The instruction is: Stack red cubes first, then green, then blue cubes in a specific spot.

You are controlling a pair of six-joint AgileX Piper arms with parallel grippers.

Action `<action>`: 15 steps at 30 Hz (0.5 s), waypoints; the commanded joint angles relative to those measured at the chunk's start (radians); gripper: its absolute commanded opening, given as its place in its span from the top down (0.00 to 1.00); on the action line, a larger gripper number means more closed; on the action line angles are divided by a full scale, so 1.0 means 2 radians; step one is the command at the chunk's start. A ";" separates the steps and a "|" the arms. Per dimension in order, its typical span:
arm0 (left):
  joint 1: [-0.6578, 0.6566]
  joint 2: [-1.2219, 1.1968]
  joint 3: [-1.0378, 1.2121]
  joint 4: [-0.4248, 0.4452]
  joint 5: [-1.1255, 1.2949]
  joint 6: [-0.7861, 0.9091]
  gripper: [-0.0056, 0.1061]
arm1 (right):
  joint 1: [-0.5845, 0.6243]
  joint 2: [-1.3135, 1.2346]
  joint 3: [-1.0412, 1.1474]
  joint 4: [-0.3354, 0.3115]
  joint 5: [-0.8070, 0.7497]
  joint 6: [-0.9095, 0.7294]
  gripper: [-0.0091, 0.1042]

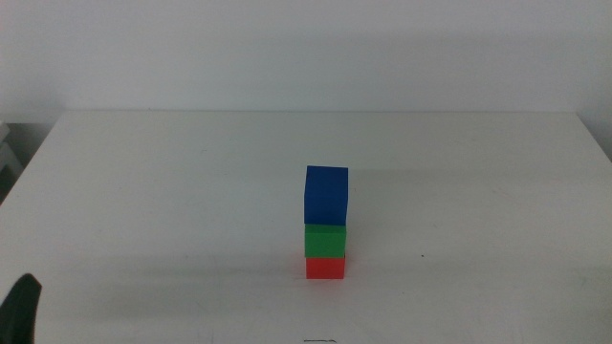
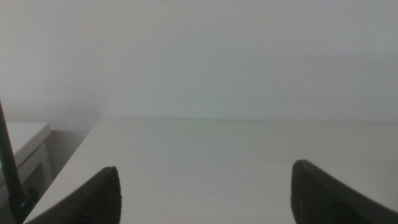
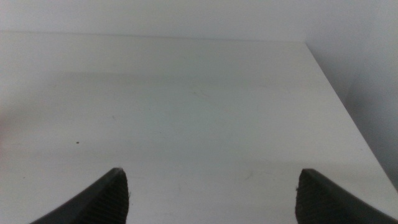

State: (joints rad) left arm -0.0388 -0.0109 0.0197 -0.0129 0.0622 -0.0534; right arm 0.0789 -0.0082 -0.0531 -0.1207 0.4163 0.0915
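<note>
The blue cube (image 1: pixel 326 194) sits on green (image 1: pixel 324 239), on the red cube (image 1: pixel 325 268), mid-worktop (image 1: pixel 172 182). Left hand (image 2: pixel 205 193) and right hand (image 3: pixel 211 196): jaws apart, empty. Risk: any worktop jolt could topple the 3-cube stack.

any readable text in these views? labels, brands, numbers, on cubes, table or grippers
None: no words, labels, brands, numbers or signs can be read in any view.
Blue cube, green cube, red cube: plain faces.
Table: bare white, only a tiny dark speck, not text.
Left gripper and right gripper: open, plain dark jaws over bare table, no markings.
</note>
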 commanded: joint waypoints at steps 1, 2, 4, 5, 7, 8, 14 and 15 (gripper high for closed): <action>0.001 -0.007 0.000 0.004 -0.044 -0.004 0.11 | -0.004 0.003 0.003 -0.004 -0.065 -0.004 0.17; 0.001 -0.007 0.004 0.006 -0.042 -0.004 0.11 | -0.004 0.002 0.008 -0.004 -0.073 -0.004 0.17; 0.001 -0.007 0.003 0.014 -0.025 -0.004 0.11 | -0.004 0.002 0.022 -0.002 -0.095 -0.004 0.17; 0.001 -0.007 0.003 0.014 -0.026 -0.004 0.11 | -0.004 0.002 0.028 -0.001 -0.108 -0.004 0.17; 0.001 -0.007 0.003 0.014 -0.028 -0.004 0.11 | -0.004 0.002 0.032 0.004 -0.105 -0.004 0.17; 0.001 -0.007 0.003 0.013 -0.031 -0.004 0.11 | -0.004 -0.002 0.032 0.007 -0.108 -0.004 0.17; 0.001 -0.007 0.003 0.014 -0.031 -0.004 0.11 | -0.006 -0.012 0.032 0.017 -0.110 -0.004 0.17; 0.001 -0.007 0.003 0.014 -0.031 -0.004 0.11 | -0.006 -0.012 0.032 0.017 -0.109 -0.004 0.17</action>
State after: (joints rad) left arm -0.0363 -0.0117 0.0294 0.0165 0.0805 -0.0534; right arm 0.0735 -0.0097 0.0271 -0.0827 0.2764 0.0915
